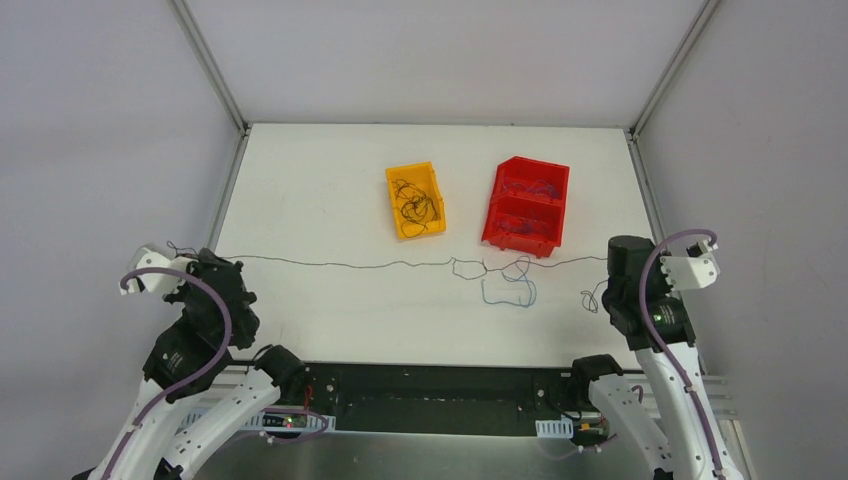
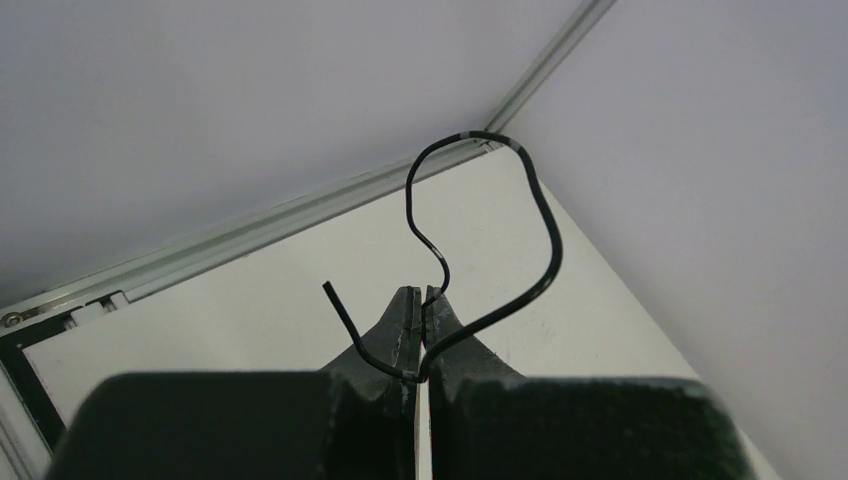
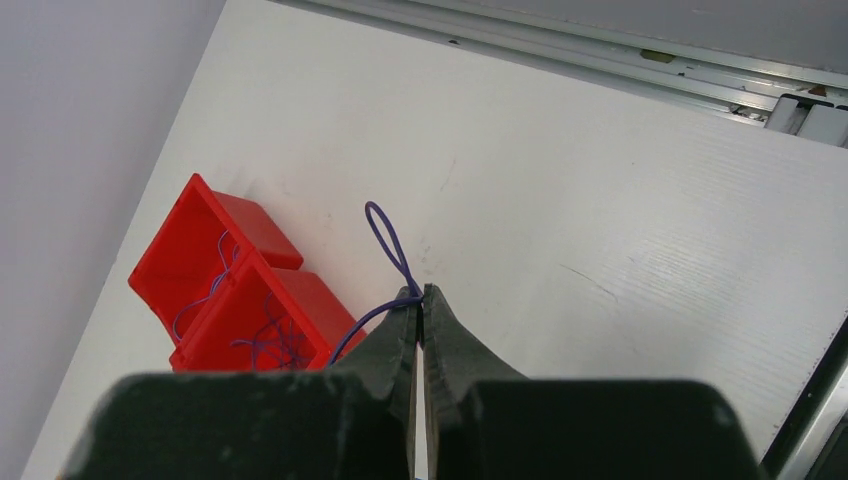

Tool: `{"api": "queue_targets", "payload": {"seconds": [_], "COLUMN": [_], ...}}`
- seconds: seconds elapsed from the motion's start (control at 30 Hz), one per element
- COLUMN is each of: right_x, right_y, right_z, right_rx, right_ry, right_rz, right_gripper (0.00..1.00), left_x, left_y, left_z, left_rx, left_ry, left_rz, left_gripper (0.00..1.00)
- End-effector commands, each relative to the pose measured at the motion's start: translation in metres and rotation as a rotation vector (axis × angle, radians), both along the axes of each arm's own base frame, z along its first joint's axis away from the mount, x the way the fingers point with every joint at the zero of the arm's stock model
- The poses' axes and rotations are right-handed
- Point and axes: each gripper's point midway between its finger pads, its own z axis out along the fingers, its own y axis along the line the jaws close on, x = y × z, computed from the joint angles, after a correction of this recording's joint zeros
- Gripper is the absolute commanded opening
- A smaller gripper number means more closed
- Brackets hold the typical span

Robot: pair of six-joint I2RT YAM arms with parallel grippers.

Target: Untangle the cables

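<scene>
Table [image 1: 300, 180], white, read from above with twelve o'clock at its far edge. Left gripper [image 2: 421, 292], at nine o'clock over the table's left edge: fingers pressed together, pinching the black cable [image 2: 545, 215] near its end. In the wrist view a short stub juts toward ten o'clock and a hooked loop rises at twelve, curling back to the fingertips. Cables [image 1: 330, 265], thin and dark, strung in one nearly straight line across the table from nine to three o'clock. Yellow bin [image 1: 392, 200], at twelve o'clock of the table's centre, holding a curly clump of black strands [image 1: 415, 203]. Knot [image 1: 500, 270] of small loops on the line, at four o'clock of centre, with a pale blue loop [image 1: 510, 293] hanging at six o'clock from it. Red bin [image 1: 535, 166], two compartments, at one o'clock of centre and just beyond the knot, with blue strands [image 3: 270, 335] in both. Dark curl [image 1: 590, 298], small, near the right arm at its nine o'clock. Right gripper [image 3: 421, 290], at three o'clock: fingers pressed together, pinching the blue cable [image 3: 385, 235], with a narrow loop standing above the tips at eleven o'clock.
</scene>
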Motion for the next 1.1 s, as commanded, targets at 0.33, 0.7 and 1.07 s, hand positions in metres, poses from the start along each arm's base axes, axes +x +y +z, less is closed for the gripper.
{"api": "queue_targets", "payload": {"seconds": [0.33,0.7,1.07], "right_x": [0.009,0.03,0.018], "right_y": [0.006,0.165,0.209], "right_z": [0.008,-0.016,-0.067], "right_rx": [-0.032,0.302,0.462], "right_ry": [-0.001,0.011,0.167], "right_rz": [0.075,0.951,1.163], "right_gripper": [0.0,0.0,0.0], "left_x": [-0.016,0.073,0.067], "left_y": [0.017,-0.123,-0.159], "left_z": [0.014,0.012,0.106], "left_rx": [0.037,0.03,0.068], "left_ry": [0.006,0.233,0.033], "left_rz": [0.074,-0.6,-0.86], "left_gripper": [0.0,0.0,0.0]}}
